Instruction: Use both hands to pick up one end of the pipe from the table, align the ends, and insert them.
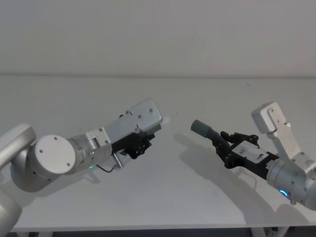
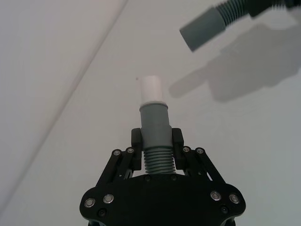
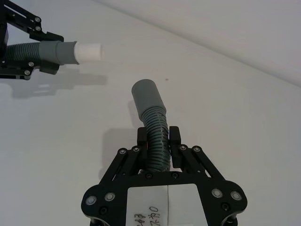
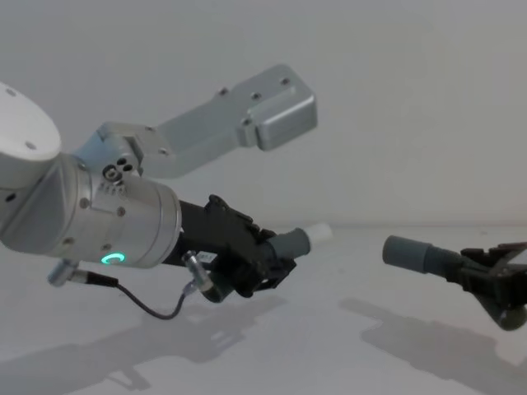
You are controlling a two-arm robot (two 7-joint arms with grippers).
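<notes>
Both pipe pieces are held above the white table [image 1: 163, 197]. My left gripper [image 2: 157, 141] is shut on the smooth collar of one dark grey piece [image 2: 155, 125], whose narrow white tip [image 2: 151, 89] sticks out ahead of the fingers. In the chest view this tip [image 4: 319, 233] points right, toward the other piece. My right gripper [image 3: 158, 141] is shut on the ribbed piece [image 3: 157, 136], and its smooth grey socket [image 3: 146, 96] points toward the left arm. In the head view the socket [image 1: 201, 128] and the left gripper [image 1: 140, 143] stand apart with a clear gap between them.
The table's far edge meets a plain pale wall [image 1: 158, 34]. Shadows of both arms lie on the table surface below the grippers. The left arm's silver-grey wrist housing [image 4: 263, 111] rises above its gripper in the chest view.
</notes>
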